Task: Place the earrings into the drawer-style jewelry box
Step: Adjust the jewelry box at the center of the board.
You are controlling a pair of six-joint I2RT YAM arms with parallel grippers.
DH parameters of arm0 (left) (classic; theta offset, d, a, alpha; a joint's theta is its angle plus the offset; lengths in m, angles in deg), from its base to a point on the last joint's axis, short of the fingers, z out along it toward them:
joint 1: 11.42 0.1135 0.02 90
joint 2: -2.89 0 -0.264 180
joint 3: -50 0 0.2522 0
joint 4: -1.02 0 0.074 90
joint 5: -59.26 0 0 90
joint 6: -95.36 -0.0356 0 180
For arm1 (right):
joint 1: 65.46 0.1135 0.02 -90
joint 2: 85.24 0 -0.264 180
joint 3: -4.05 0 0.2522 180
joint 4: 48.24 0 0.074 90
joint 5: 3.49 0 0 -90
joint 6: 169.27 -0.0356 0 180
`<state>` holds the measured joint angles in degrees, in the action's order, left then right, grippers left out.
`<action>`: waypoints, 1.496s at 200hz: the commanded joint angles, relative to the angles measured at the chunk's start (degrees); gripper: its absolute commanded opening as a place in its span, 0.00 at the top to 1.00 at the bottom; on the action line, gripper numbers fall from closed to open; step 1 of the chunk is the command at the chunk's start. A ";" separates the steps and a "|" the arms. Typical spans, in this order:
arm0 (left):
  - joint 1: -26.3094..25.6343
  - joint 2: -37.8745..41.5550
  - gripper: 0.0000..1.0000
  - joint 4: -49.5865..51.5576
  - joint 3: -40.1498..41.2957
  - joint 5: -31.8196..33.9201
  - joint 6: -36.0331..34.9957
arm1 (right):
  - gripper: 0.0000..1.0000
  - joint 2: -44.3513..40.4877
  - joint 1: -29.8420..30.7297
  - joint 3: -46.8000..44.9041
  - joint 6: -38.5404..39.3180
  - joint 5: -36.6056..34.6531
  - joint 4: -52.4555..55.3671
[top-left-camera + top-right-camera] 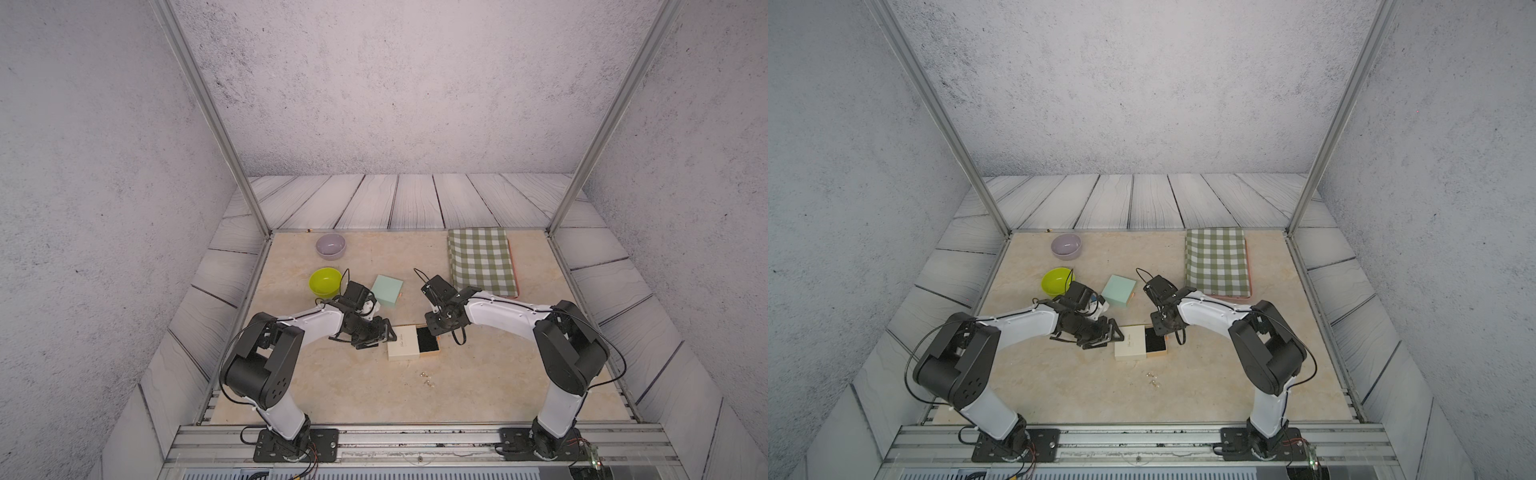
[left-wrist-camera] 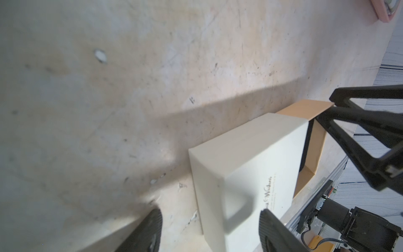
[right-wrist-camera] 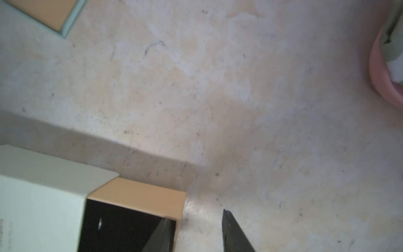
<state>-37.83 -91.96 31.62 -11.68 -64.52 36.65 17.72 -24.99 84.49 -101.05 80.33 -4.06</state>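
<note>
Beige marble tabletop [image 1: 332, 395], grey walled cell. Jewelry box [image 1: 402, 343] centre, drawer [image 1: 428, 340] slid out toward 3 o'clock. Left gripper [image 2: 209, 231] spread wide astride sleeve; right gripper [image 3: 196, 231] parted at drawer end, gripping nothing. Earrings [image 1: 426, 379] loose at 5 o'clock of box. Drawer-opening step apparently done; next: pinch one earring.

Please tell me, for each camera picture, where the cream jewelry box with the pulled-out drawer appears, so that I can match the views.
Top views: jewelry box lies low in the centre, between both grippers; the black-lined drawer sticks out.
Left wrist: the box fills the lower right.
Right wrist: its corner sits at the lower left, with the drawer beside it.
Shared landmark: the drawer's tan wall.
</note>
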 commanded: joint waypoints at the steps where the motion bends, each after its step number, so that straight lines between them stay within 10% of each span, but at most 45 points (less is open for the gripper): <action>1: 0.22 -0.81 0.27 1.49 2.38 1.77 -0.18 | 0.60 -1.65 -0.70 -1.43 0.13 -1.12 0.17; 235: 0.57 -4.03 0.43 -5.56 8.02 0.96 4.20 | 0.60 -7.70 -1.95 -6.27 -1.04 -0.93 0.14; 299: 0.76 1.66 0.43 -1.62 3.34 0.43 5.02 | 0.57 -28.71 0.37 -18.49 -1.19 14.50 -1.46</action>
<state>-37.20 -92.15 22.70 -7.81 -67.73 40.75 -5.41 -26.58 71.29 -100.68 86.01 -4.70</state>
